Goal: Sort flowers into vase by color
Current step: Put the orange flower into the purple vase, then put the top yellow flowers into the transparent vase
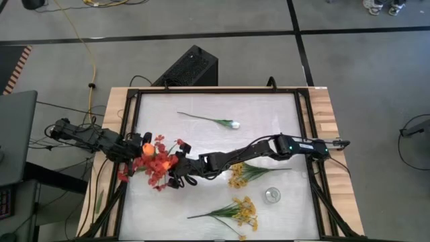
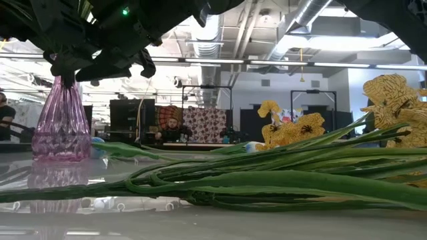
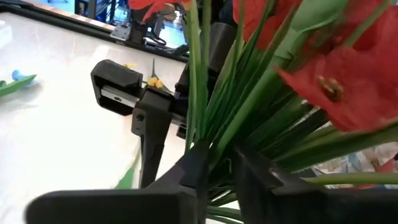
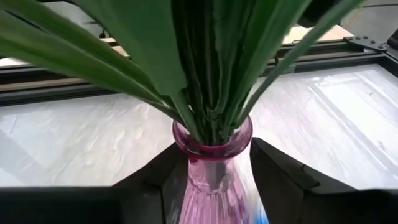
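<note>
A pink glass vase (image 4: 211,168) (image 2: 61,127) stands on the white table at the left, holding red flowers (image 1: 160,168) and an orange tulip (image 1: 148,149); their green stems (image 4: 208,81) stick into its neck. My left gripper (image 3: 221,168) (image 1: 136,152) comes level from the table's left and is shut on the stems, above the vase. My right gripper (image 4: 214,149) (image 1: 176,176) reaches in from the right, open, one finger on each side of the vase's neck. A white-budded flower (image 1: 209,121) and two yellow sprays (image 1: 245,173) (image 1: 235,212) lie flat on the table. My left gripper has several green stems (image 3: 214,146) of the red flowers between its two fingers, which lie across them, roughly level. The stems stand upright through the hold. My right gripper shows a gap between one finger (image 4: 273,168) and the neck; whether the other finger (image 4: 165,171) touches the glass I cannot tell.
A small round clear thing (image 1: 272,195) sits near the yellow sprays at the right. In the low view the sprays' long stems (image 2: 280,180) lie across the foreground. A dark frame (image 1: 306,134) rims the table; a black box (image 1: 191,67) stands behind it.
</note>
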`<state>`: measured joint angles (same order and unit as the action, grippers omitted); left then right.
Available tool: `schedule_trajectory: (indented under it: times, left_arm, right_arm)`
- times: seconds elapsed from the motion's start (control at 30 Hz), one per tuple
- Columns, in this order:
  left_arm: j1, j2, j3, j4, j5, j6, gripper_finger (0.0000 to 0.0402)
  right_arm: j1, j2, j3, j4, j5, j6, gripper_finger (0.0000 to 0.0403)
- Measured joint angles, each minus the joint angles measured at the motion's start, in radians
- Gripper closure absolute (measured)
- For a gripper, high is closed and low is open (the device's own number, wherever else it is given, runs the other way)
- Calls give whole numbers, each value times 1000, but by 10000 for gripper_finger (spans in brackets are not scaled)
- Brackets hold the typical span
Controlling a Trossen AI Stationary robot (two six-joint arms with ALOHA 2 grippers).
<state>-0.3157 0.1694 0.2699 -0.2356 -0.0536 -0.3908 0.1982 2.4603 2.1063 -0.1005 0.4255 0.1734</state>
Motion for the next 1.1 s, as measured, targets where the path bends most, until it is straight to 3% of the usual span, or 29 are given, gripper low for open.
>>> schedule_trajectory:
  times: [0.2, 0.4, 0.7, 0.9, 1.1]
  left_arm:
    - [0, 1, 20, -21, -5, 0, 297]
    - [0, 0, 110, -81, -77, 77, 268]
    - [0, 0, 251, -274, -192, 128, 266]
    - [0, 0, 370, -385, -201, 151, 266]
    - [0, 0, 485, -551, -228, 128, 266]
  right_arm:
    - [0, 0, 0, -10, -1, 1, 199]
    - [6, 0, 0, -40, -1, 2, 200]
    - [10, 0, 0, -47, -4, 2, 201]
    - [13, 0, 0, -53, -4, 4, 201]
    - [13, -63, -2, -190, -33, 26, 201]
